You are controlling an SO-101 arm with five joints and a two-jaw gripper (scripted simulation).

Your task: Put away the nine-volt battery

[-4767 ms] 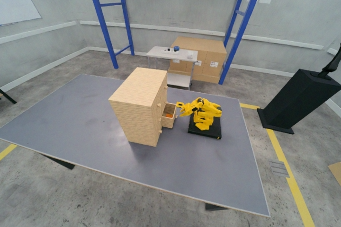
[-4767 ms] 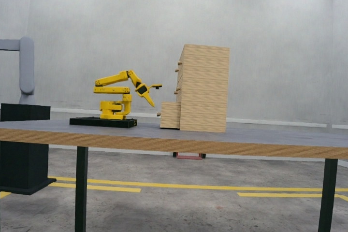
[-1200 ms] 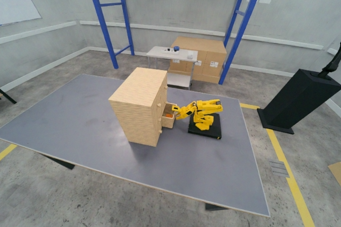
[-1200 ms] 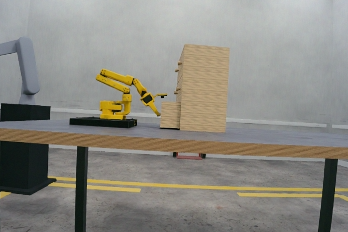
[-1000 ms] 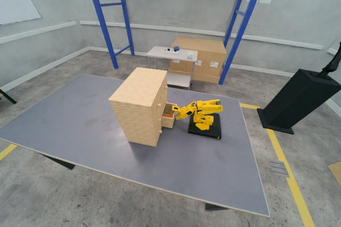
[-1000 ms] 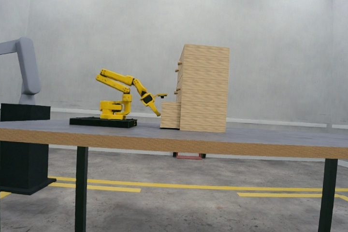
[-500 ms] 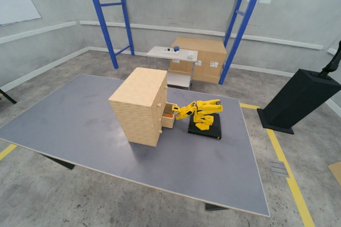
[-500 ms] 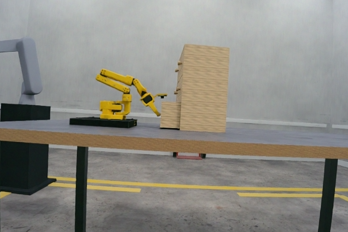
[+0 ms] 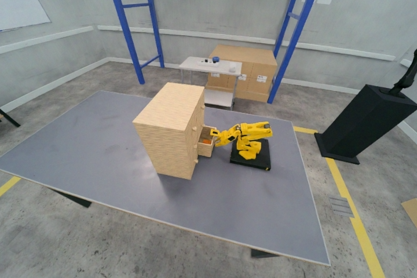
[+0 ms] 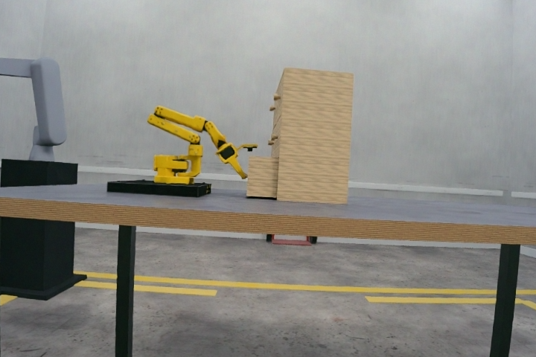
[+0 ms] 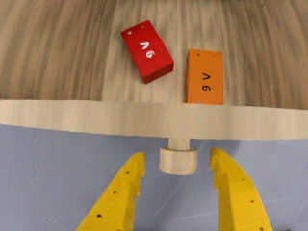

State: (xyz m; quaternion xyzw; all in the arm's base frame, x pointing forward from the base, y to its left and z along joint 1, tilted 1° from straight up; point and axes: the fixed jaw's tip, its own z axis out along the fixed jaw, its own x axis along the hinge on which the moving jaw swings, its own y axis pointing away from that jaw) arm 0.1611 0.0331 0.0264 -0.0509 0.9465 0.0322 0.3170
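Open drawer (image 9: 206, 150) (image 10: 262, 177) (image 11: 96, 115) across top of wrist frame, red 9V (image 11: 147, 51) upper centre, orange 9V (image 9: 207, 141) (image 11: 205, 77) to its right, pincer (image 9: 214, 139) (image 10: 251, 161) (image 11: 177, 161) partly open, empty, tips flanking knob (image 11: 178, 160).

Blue uprights (image 9: 129, 42) at the top of the overhead frame, cardboard boxes (image 9: 245, 54) at upper centre, black pedestal (image 9: 363, 121) (image 10: 39, 252) right, white-topped cart (image 9: 227, 68) beside the boxes.

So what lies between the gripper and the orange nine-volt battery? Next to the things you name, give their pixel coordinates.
The open drawer's front wall (image 11: 96, 115) and its knob (image 11: 178, 162), seen in the wrist view.
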